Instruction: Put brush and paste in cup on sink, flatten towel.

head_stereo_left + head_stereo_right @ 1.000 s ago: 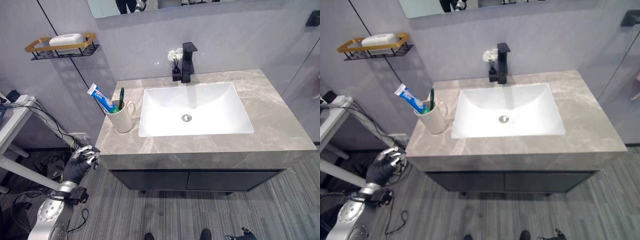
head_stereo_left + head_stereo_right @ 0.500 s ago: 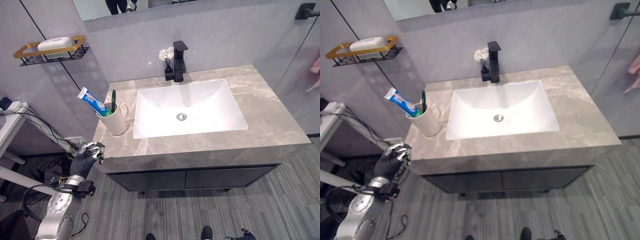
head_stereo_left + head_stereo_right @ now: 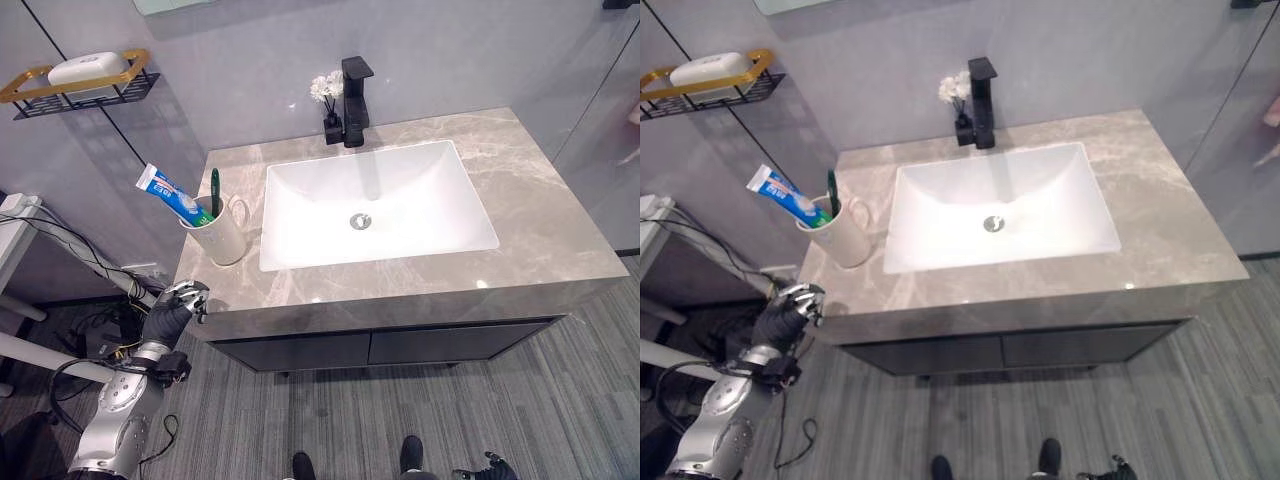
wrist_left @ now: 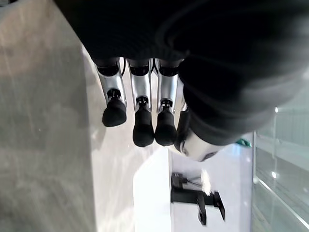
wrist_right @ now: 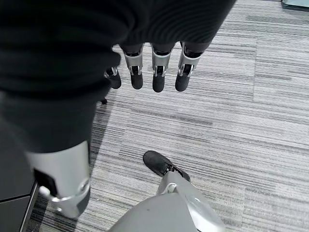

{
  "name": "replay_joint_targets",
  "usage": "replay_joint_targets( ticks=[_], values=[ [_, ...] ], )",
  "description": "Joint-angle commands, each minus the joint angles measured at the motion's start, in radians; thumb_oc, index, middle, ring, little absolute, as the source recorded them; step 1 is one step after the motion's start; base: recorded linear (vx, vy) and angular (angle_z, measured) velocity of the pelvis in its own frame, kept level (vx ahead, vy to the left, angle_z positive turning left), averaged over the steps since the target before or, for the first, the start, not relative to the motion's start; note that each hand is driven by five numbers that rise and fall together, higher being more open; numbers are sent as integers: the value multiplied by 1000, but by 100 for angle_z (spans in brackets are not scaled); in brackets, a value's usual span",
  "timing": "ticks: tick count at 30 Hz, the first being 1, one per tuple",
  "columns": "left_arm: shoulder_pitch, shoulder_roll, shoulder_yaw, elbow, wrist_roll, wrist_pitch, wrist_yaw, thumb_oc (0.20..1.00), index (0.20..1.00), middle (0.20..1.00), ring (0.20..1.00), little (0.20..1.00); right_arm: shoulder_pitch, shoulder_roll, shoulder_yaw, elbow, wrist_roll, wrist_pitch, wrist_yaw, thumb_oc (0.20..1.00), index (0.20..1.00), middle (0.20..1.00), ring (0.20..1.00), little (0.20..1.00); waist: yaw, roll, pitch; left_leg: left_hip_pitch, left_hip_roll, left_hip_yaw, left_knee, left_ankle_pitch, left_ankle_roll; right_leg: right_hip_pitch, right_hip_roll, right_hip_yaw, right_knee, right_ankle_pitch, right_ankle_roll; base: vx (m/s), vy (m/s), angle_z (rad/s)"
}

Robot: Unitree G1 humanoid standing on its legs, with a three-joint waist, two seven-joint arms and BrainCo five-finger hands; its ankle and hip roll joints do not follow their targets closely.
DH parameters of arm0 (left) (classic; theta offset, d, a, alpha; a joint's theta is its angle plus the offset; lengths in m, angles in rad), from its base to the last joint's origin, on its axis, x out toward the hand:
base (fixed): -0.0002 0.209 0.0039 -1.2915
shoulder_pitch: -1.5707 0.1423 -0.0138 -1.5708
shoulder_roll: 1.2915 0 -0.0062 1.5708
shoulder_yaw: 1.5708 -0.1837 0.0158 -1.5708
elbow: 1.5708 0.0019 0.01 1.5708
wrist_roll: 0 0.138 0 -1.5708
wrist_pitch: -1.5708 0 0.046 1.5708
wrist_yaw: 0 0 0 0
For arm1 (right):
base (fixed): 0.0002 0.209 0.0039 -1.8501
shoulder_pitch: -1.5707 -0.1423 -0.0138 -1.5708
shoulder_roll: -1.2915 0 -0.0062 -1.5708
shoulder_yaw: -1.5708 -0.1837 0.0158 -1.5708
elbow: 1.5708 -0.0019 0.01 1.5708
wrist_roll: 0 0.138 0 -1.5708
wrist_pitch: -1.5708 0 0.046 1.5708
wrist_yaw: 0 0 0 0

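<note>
The blue-and-white toothpaste tube (image 3: 169,194) and green toothbrush (image 3: 214,190) stand in the cream ceramic cup (image 3: 222,235) on the grey marble counter (image 3: 540,225). The left hand (image 3: 173,309), fingers relaxed and empty, hangs just above the counter's left corner, nearer the cup. The right hand (image 5: 153,72) looks loosely open over the floor.

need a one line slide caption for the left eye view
Toothbrush and toothpaste stand in the cup beside the sink; left robot hand just above the counter edge.
</note>
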Motion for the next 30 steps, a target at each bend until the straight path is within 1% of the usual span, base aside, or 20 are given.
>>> replay_joint_targets(
  ticks=[1,4,8,9,11,15,19,24,25,30],
  values=[
    [-89,55,33,22,-34,-36,35,200,200,200,200,200,-54,27,23,-3,38,-2,9,1000,1000,1000,1000,1000,-27,-56,4,-41,73,-12,3,76,-68,2,-93,21,7,56,81,0,0,0],
    [-124,62,34,48,-19,-36,49,200,200,200,200,200,-51,26,31,-13,35,-2,8,1000,1000,1000,1000,1000,-33,-59,6,-46,75,-10,3,77,-69,-6,-90,23,7,57,81,0,0,0],
    [-130,64,34,56,-17,-37,49,200,200,200,200,200,-52,24,30,-13,35,0,8,1000,1000,1000,1000,1000,-33,-60,7,-48,75,-10,3,77,-69,-9,-90,23,7,57,81,0,0,0],
    [-147,70,40,73,16,-43,63,200,200,200,200,200,-43,18,28,-42,40,-9,2,1000,1000,1000,1000,1000,-37,-60,15,-48,76,-8,3,76,-70,-12,-89,26,7,58,83,0,0,0],
    [-187,63,28,108,28,-54,79,200,200,200,200,200,-36,10,23,-60,48,-16,1,1000,1000,1000,1000,1000,-43,-61,28,-70,75,-5,3,82,-69,-41,-90,34,7,67,85,-4,14,-11],
    [-210,49,17,137,31,-57,92,200,200,200,200,200,-37,10,22,-59,50,-17,-3,1000,1000,1000,1000,1000,-45,-62,36,-74,75,-7,3,80,-69,-43,-89,33,7,66,85,20,4,-6],
    [-252,38,-8,153,43,-59,103,200,200,200,200,200,-49,11,31,-59,53,-16,-6,1000,1000,1000,1000,1000,-44,-60,43,-86,75,-16,3,81,-68,-50,-89,28,7,66,85,7,-1,1],
    [-301,43,-34,169,59,-62,119,200,200,200,200,200,-70,10,49,-77,60,-16,-11,1000,1000,1000,1000,1000,-40,-56,50,-99,74,-31,3,82,-68,-50,-90,19,7,62,84,28,-11,7],
    [-320,44,-45,174,64,-63,125,200,200,200,200,200,-81,13,56,-80,66,-16,-13,1000,1000,1000,1000,1000,-37,-51,51,-103,72,-37,3,82,-68,-49,-91,15,7,61,85,26,-3,7],
    [-366,55,-56,181,85,-68,148,200,200,200,200,200,-109,14,67,-100,79,-17,-20,1000,1000,1000,1000,1000,-31,-45,59,-109,70,-42,3,82,-67,-49,-89,9,7,58,85,37,-4,8]
  ],
)
